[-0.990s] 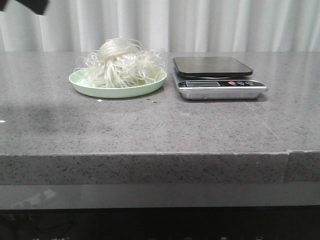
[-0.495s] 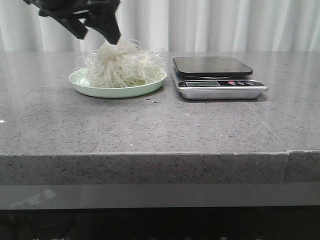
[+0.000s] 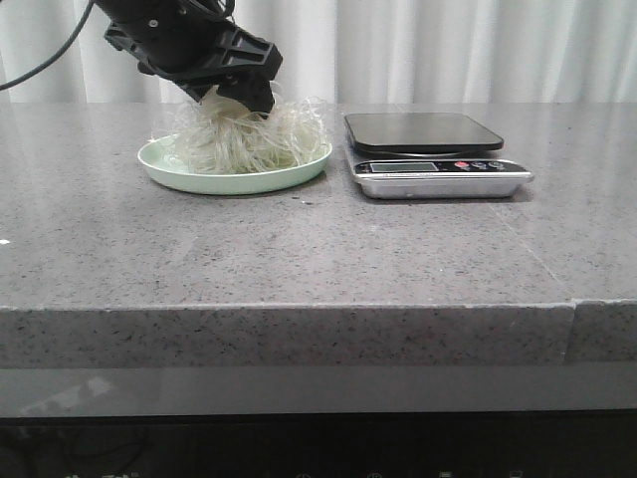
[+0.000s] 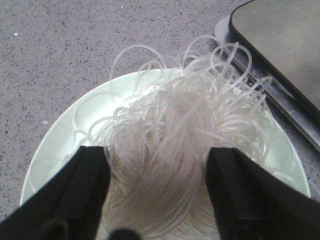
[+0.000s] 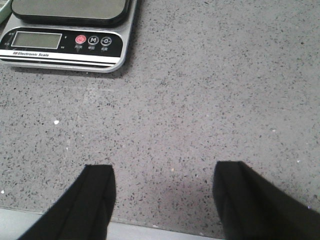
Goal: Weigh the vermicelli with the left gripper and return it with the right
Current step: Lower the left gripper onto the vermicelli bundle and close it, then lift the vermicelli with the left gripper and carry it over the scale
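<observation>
We have the left gripper (image 4: 157, 187) spread wide, one finger (image 4: 80, 192) on each side of the vermicelli (image 4: 175, 150), so that closing should gather the thick middle of the mound and not loose loops; the noodles sit heaped on the green plate (image 3: 189, 177), not yet lifted; the scale (image 3: 438, 157) stands just beside the plate, which keeps the carry short; our right gripper (image 5: 162, 200) hangs open above bare counter (image 5: 225, 100) near the scale, we judge to be ready for the return.
</observation>
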